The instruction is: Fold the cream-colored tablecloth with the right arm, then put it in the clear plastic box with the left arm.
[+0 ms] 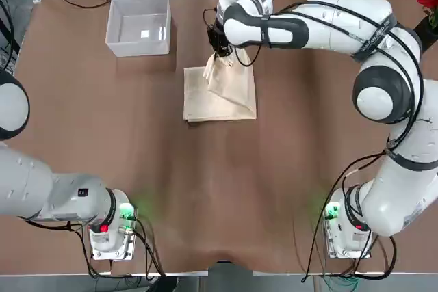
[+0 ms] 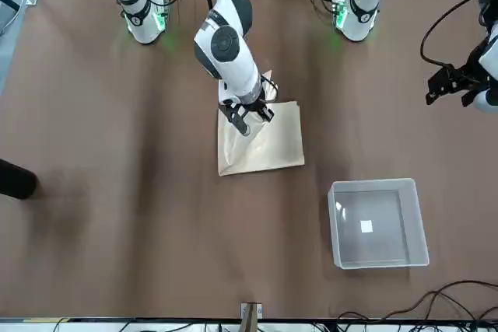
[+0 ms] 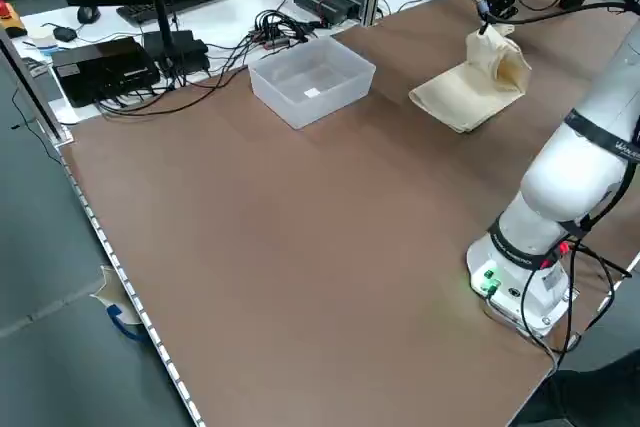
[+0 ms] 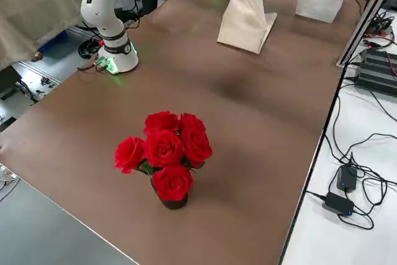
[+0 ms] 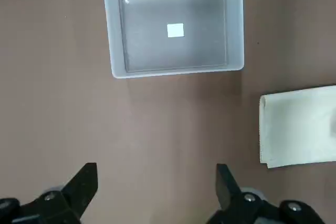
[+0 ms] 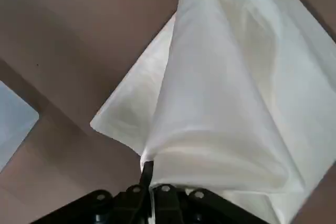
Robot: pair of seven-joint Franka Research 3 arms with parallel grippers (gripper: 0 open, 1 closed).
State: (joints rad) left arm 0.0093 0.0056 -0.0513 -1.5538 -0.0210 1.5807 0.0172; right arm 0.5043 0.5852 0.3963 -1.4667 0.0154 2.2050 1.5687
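two views only, right side and top cams, show roses (image 4: 164, 153), right fingers (image 6: 147, 174) pinching tablecloth (image 1: 220, 90), left fingers (image 5: 84, 182) spread

No text, brand or number can be read. The clear plastic box (image 5: 173, 27) carries a small white sticker (image 5: 175, 30) on its bottom, but it shows no writing.

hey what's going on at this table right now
The right gripper is shut on a corner of the cream-colored tablecloth and holds it lifted off the table, so the cloth rises in a peak while the rest lies flat. It is mid-fold. The clear plastic box sits empty beside the cloth. The left gripper hangs open above the table near the box, idle. A pot of red roses stands at the robot's right side.
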